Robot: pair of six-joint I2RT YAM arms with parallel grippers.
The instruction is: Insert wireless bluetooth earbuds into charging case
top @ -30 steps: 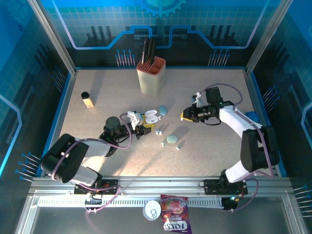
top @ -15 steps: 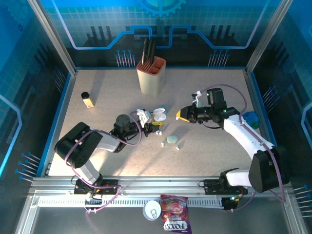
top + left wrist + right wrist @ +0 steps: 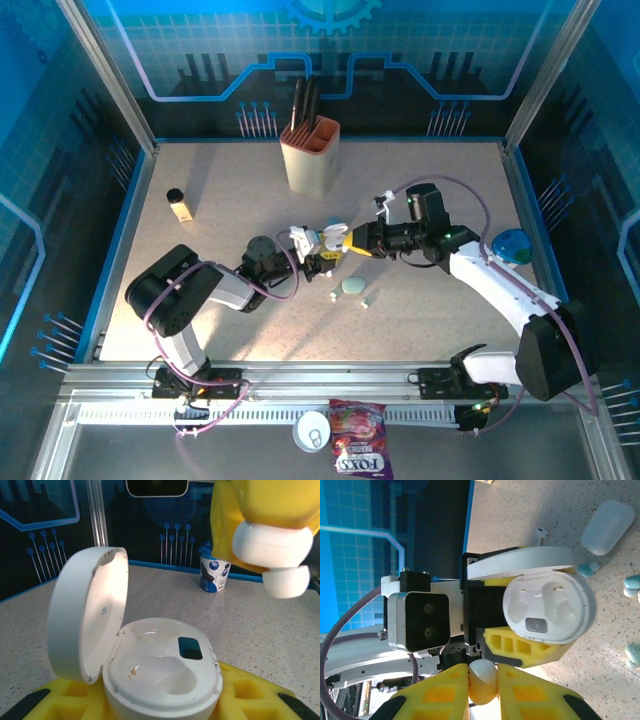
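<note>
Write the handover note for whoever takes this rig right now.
Left gripper: shut on the open case, lid up, both wells empty.
Right gripper: shut on a white earbud, near the case, not yet in.
Done: case open, one earbud picked up.
To do: seat this earbud, then a second; loose buds lie on the table.
</note>
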